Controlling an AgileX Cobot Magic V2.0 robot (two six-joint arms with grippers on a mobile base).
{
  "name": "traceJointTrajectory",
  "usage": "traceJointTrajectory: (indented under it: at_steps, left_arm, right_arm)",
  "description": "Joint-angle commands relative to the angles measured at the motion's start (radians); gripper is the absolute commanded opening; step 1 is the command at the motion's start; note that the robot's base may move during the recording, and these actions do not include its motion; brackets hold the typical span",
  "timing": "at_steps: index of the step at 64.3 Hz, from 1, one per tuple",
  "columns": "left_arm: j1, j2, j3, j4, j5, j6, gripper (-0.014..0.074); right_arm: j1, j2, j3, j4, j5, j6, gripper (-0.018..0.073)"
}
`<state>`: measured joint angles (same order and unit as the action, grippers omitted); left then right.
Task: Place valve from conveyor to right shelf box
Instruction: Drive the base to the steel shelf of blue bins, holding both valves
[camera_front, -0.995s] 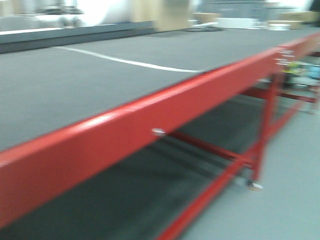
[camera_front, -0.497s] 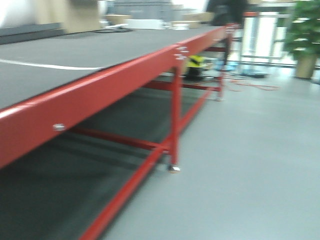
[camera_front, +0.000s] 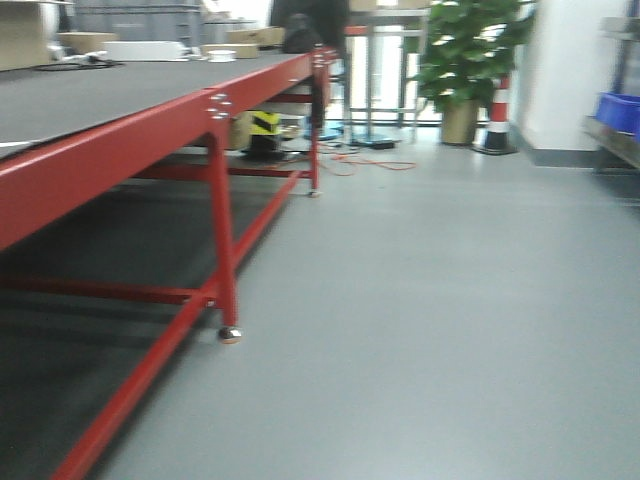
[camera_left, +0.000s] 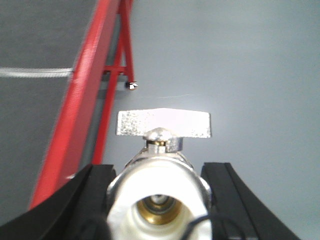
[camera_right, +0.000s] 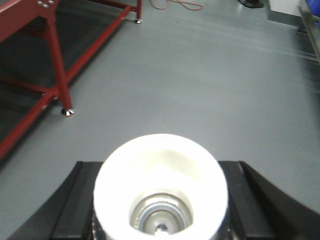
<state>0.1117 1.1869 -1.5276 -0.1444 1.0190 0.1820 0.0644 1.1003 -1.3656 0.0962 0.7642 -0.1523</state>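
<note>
Silver valve (camera_left: 160, 200) pinched tight in my left pincer (camera_left: 158, 172), beside conveyor (camera_left: 35, 40) edge; right pincer (camera_right: 160, 167) grips white-capped part (camera_right: 150, 160), body cut off.

I see a potted plant (camera_front: 465, 50) by a red-and-white cone (camera_front: 497, 115); an orange cable (camera_front: 372, 164) trails over the grey floor (camera_front: 450, 330) near what looks like a yellow-and-black striped block (camera_front: 264, 124), too blurred to name.

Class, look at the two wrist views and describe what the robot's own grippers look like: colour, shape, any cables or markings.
The left gripper and right gripper each have two matte black fingers, flat and slab-like with angled tips. The left gripper's finger edges look layered. A thin black cable curls near its base. No markings show, and the arms themselves are out of view.
</note>
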Motion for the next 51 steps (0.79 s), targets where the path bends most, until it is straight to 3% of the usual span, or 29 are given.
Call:
traceJointTrajectory:
  at_steps: [1, 51]
  left_arm:
    - [-0.005, -0.012, -0.006, -0.012, -0.044, -0.006, -0.0111]
    - [-0.005, -0.012, -0.006, -0.012, -0.044, -0.006, -0.0111]
  right_arm:
    - [0.000, -0.014, -0.011, -0.008, -0.077, -0.006, -0.0154]
    - [0.000, -0.014, -0.011, -0.008, -0.077, -0.006, -0.0154]
